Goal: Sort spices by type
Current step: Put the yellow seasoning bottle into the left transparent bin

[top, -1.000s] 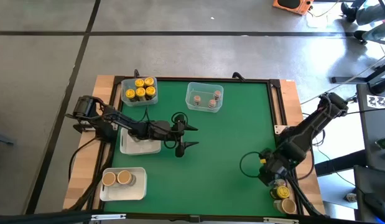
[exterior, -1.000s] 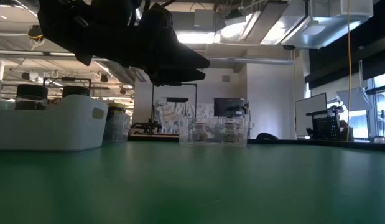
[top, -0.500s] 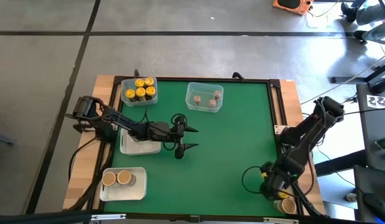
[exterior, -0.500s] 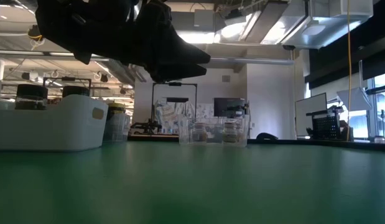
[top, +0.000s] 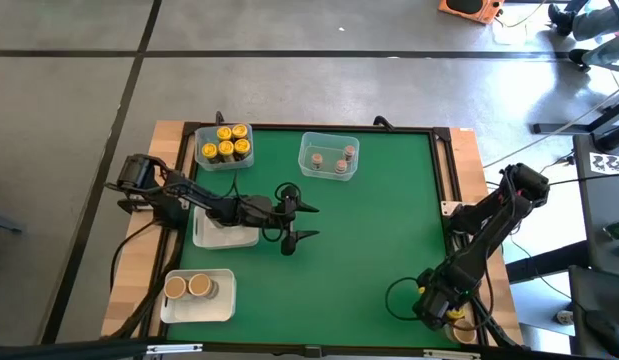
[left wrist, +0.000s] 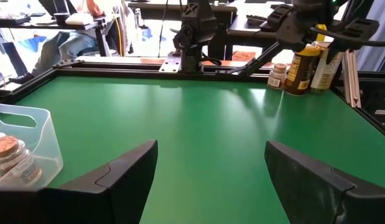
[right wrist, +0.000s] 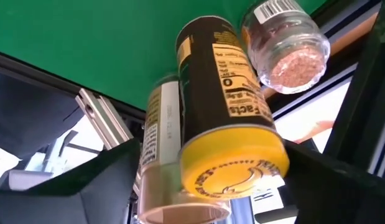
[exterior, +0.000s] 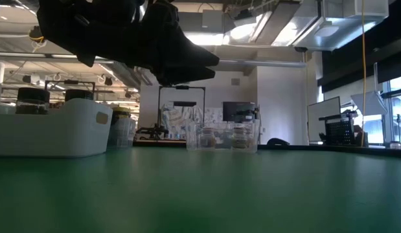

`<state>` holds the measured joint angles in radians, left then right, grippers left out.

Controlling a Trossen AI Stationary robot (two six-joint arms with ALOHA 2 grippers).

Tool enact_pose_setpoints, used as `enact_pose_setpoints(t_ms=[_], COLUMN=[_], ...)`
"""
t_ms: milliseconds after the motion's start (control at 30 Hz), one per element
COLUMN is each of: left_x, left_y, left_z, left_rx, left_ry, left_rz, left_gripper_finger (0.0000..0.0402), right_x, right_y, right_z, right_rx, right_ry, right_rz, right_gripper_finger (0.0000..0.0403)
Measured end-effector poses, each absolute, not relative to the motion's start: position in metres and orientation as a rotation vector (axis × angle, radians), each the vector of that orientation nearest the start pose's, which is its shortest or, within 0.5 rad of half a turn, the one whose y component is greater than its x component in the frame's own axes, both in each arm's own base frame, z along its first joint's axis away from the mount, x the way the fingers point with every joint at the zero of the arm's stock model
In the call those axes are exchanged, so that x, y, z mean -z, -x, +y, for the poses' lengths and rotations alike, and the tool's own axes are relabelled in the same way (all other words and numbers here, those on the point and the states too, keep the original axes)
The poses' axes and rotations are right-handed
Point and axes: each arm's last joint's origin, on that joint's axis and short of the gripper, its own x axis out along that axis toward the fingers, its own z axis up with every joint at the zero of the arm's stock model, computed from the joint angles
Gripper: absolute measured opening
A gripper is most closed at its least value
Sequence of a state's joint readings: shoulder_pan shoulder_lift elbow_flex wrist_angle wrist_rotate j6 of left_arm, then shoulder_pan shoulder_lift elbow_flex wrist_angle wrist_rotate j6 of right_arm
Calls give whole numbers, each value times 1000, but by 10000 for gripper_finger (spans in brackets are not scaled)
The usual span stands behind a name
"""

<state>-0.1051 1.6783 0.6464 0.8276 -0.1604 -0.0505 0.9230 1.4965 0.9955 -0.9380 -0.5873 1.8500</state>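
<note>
Right gripper (top: 436,312) has slid down to the lower right table (top: 369,230) edge, fingers wide around the yellow-lidded jar (right wrist: 224,109), lined up to grab. Jar: dark label, bright lid, beside a pink-spice jar (right wrist: 287,45). Left gripper (top: 301,221) waits mid-frame, wide, empty.

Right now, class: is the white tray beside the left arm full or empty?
Empty: the high view shows the white tray bare inside, partly under the left arm.
</note>
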Motion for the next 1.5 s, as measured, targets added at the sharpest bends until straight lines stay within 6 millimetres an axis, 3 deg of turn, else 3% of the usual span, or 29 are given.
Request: enact_pose_setpoints(t_ms=[300,467,633,800,1033,1267,1500], left_x=[-167,-167,-167,-167,-167,-167,-167], left_y=[-319,-319,-319,-319,-319,-319,-319], left_z=[-29,-29,-29,-29,-29,-29,-28], left_rx=[-59,-60,-60,-60,-61,-62,-65], left_ry=[24,24,26,26,27,29,28], left_rz=[201,201,201,201,201,202,204], left_gripper_finger=[296,296,296,296,296,296,296], right_x=[-207,-211,-236,-263,-271,-259,-229], right_y=[-142,-148,-173,-200,-229,-257,-279], right_z=[214,211,199,167,114,58,22], right_rx=[499,441,381,400,380,327,304], right_ry=[-895,-886,-842,-670,-446,-320,-263], right_rz=[2019,2007,1857,1653,1552,1593,1743], right_gripper_finger=[232,232,232,232,232,232,232])
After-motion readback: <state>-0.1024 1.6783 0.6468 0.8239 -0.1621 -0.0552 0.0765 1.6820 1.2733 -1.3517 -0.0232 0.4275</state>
